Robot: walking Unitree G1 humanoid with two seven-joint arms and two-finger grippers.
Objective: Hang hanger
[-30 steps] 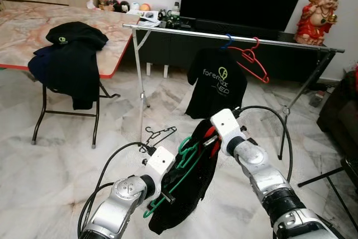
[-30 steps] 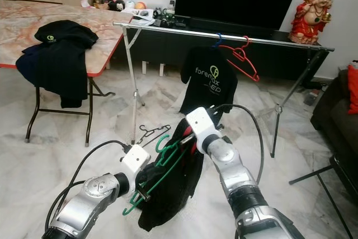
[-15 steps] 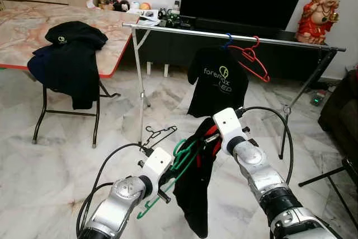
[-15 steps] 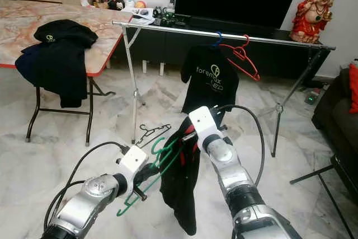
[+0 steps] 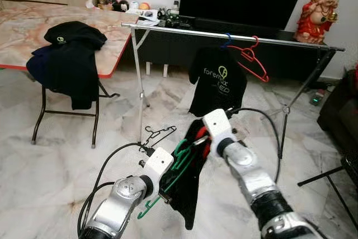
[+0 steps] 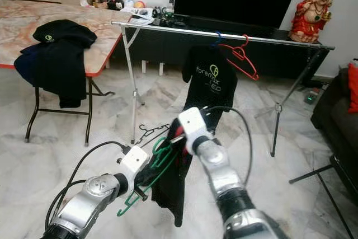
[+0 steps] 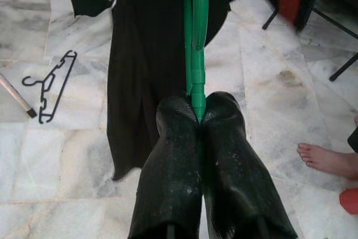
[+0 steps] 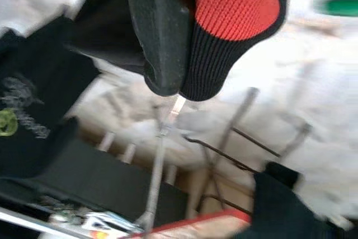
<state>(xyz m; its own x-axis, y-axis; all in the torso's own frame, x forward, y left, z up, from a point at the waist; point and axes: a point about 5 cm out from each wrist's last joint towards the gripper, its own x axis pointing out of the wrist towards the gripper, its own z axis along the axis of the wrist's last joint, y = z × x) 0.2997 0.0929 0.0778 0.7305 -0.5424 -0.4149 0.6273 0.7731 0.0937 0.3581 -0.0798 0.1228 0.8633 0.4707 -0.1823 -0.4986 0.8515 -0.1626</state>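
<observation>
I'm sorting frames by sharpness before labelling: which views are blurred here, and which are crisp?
Right wrist view: heavily motion-blurred, floor and rail legs smeared, though the red-and-black collar close to the lens reads fairly well. Left wrist view: crisp, with the left gripper shut on the green hanger. Left eye view: background sharp, but the right gripper and its arm are slightly smeared.

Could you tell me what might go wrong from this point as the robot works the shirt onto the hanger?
The left hand pinches only the thin green hanger; it could twist or slip. The right hand grips just the black shirt's red-trimmed edge, so the cloth may pull free. The black hanger on the floor could trip the robot.
</observation>
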